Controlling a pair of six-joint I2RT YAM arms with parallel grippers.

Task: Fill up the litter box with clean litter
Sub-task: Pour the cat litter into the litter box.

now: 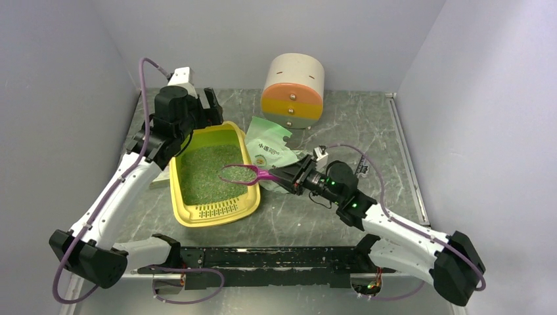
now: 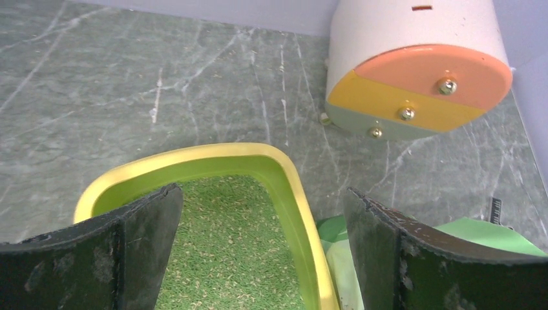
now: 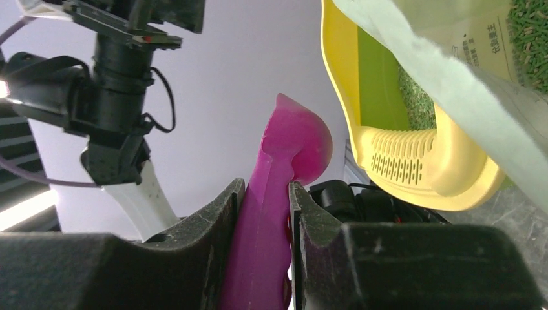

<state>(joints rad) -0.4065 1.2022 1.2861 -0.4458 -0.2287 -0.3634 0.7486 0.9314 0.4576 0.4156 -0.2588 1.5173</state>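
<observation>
On a grey-green marbled table [image 1: 368,131], closed in on three sides by plain pale walls [image 1: 263,33], two arms reach in from the near edge.

The litter box [image 1: 172,187], a shallow yellow tray, lies left of centre with its long axis running near to far. Its slotted grille [image 1: 220,209] is at the near end. A round drawer cabinet [image 1: 293,92] with orange, yellow and grey fronts stands at the back. Between it and the tray lies a pale green printed bag [image 1: 269,147], its edge against the tray's right rim. Green-grey litter [image 1: 200,174] covers the tray floor.

The left claw [image 2: 262,200] hangs over the far end of the litter box, jaws spread wide with nothing between them. The right claw [image 3: 265,187] is just right of the tray and is clamped narrowly on the handle of a magenta scoop [image 1: 265,175]. The scoop's head reaches over the right rim and above the litter. It does not touch the granules.

Only the overhead view shows the whole layout and the scoop's looped outline. The left wrist view adds that one finger of that claw lies over the litter and the other over the bag, with the tray's right rim between them. The right wrist view shows the scoop edge-on, both pads pressed to its handle, and the grille slots close up.
</observation>
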